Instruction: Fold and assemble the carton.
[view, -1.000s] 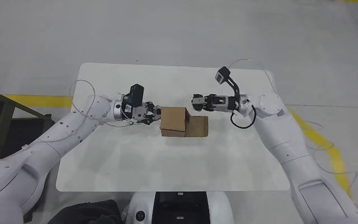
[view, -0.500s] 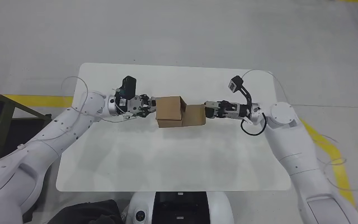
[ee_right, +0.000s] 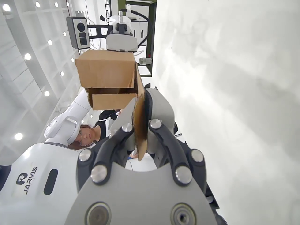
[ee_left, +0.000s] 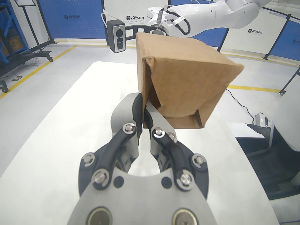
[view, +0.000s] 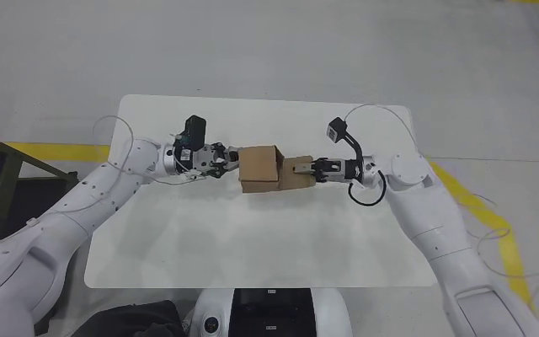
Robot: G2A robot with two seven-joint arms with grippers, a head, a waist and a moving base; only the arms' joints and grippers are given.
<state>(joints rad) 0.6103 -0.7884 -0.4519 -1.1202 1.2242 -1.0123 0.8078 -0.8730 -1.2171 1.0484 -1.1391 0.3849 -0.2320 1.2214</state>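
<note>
Carton (view: 258, 166) held up over the desk's (view: 253, 244) middle.
The left gripper (view: 231, 160) clamps its wall edge; the right gripper (view: 306, 167) clamps the flap (view: 295, 174) on the opposite side.

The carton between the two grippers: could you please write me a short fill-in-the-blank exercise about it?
1. The carton is made of brown ____.
2. It is gripped by ____ grippers at once, the left gripper and the right gripper.
3. The right gripper pinches a loose ____ of the carton.
4. The table beneath is ____ in colour.
Missing words: cardboard; two; flap; white.
</note>
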